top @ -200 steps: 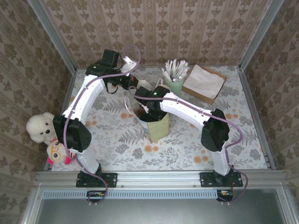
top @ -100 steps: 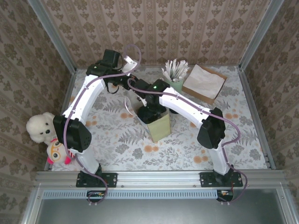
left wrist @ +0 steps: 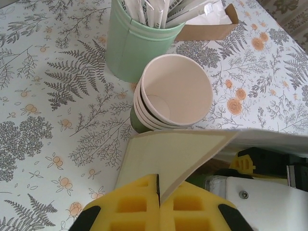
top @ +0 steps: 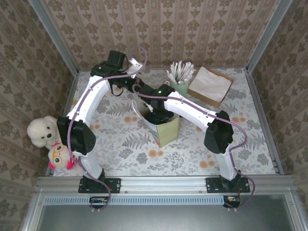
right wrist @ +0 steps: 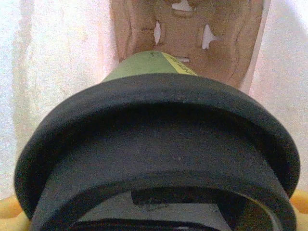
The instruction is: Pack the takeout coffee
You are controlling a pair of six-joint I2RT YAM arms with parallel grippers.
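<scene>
The takeout coffee [right wrist: 154,159], a dark-green cup under a round black lid, sits between the yellow pads [right wrist: 8,211] of my right gripper [right wrist: 154,219], which is shut on it. The cup hangs inside the pale-green paper bag [top: 169,131], above a brown pulp carrier [right wrist: 192,43] at the bag's bottom. From above, my right gripper [top: 156,118] reaches down into the bag's mouth. My left gripper [left wrist: 159,195] is shut on the bag's upper edge [left wrist: 178,154], pulling the mouth apart; from above it is at the bag's far-left side [top: 136,95].
A stack of lidless cream-lined cups [left wrist: 173,91] lies tilted just beyond the bag. A pale-green cup of white sticks [top: 179,86] and a brown box of napkins [top: 210,85] stand at the back. Plush toys [top: 45,139] lean at the table's left edge.
The right wrist has shifted over the bag's mouth, and the bag has slid a little to the right. The left gripper followed slightly, still pinching the bag's edge.
</scene>
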